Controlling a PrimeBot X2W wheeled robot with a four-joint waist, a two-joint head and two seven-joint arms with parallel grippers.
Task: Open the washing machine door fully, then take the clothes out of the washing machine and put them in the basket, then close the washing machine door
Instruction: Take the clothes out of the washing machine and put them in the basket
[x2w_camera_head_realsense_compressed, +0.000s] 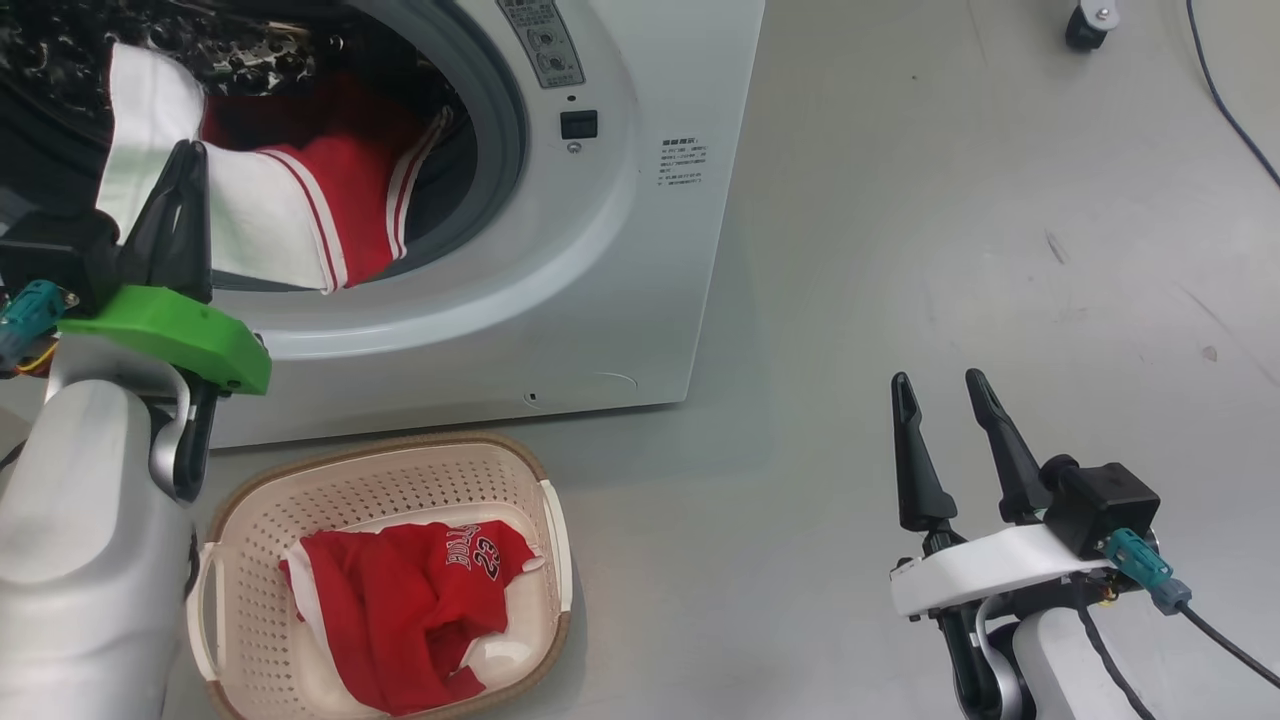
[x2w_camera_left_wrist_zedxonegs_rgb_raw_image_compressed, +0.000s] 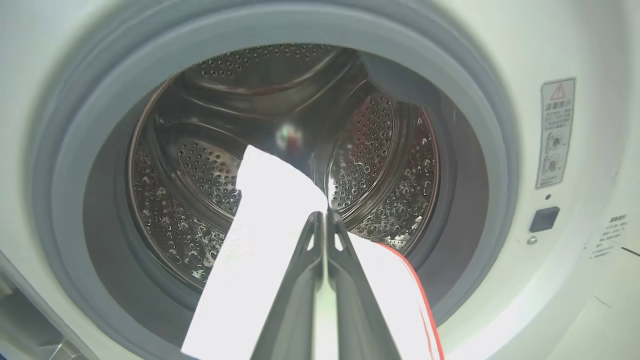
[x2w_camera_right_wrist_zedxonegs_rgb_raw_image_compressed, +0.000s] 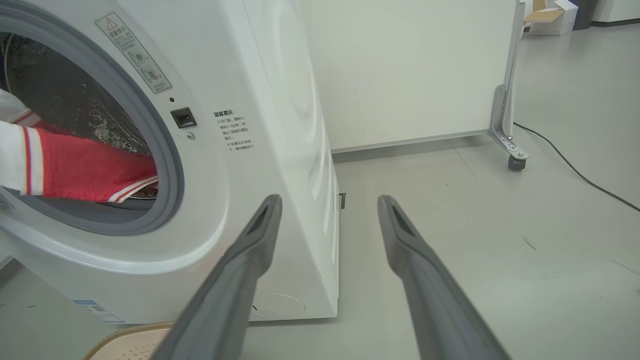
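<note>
Before the washing machine, left end effector pinches the clothes.

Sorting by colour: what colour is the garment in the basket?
The garment is red, white-trimmed; best in head view.

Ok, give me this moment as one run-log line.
left gripper: shut on jersey, draped over washing machine mouth | right gripper: open, idle | basket: other jersey inside

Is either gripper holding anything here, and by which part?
The left gripper is shut on a red jersey, pinching its white part. The right gripper is open and holds nothing.
</note>
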